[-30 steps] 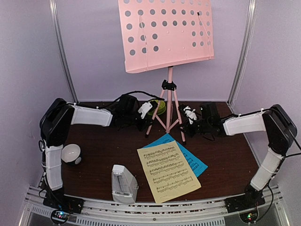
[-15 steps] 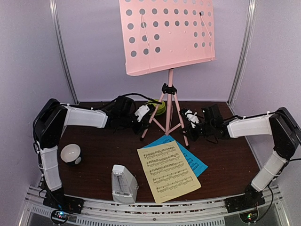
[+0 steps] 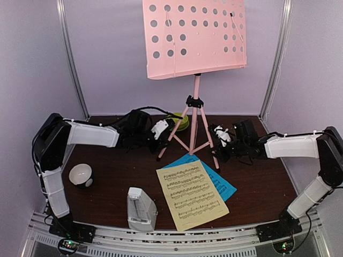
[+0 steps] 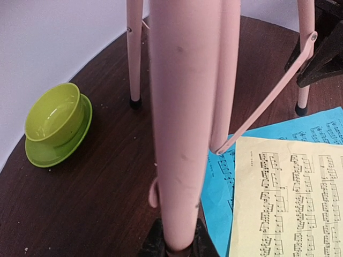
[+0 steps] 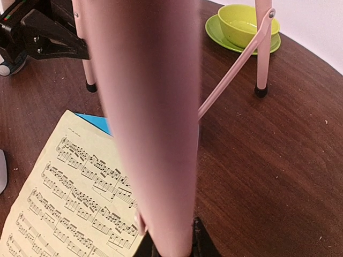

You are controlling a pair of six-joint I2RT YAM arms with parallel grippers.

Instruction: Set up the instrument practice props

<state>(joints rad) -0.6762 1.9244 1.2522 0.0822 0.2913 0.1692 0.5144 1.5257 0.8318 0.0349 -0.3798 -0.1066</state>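
The pink music stand (image 3: 195,37) stands upright at the back middle on its tripod legs (image 3: 192,140). My left gripper (image 3: 162,130) is shut on the stand's left leg (image 4: 182,134); the leg fills the gap between the jaws (image 4: 179,243). My right gripper (image 3: 220,142) is shut on the right leg (image 5: 150,134), which is clamped between its jaws (image 5: 174,243). The yellow page (image 3: 192,194) lies over the blue page (image 3: 224,186) in front of the stand. The white-grey metronome (image 3: 140,209) stands at the near edge, left of the pages.
A green bowl on a saucer (image 3: 182,122) sits behind the stand; it also shows in the left wrist view (image 4: 56,120) and the right wrist view (image 5: 244,24). A small white-and-black bowl (image 3: 80,175) sits at the left. Walls enclose the table.
Both grippers have moved apart with the legs, the left one leftward and the right one rightward and nearer. The tripod legs stand wider and the panel has shifted slightly right.
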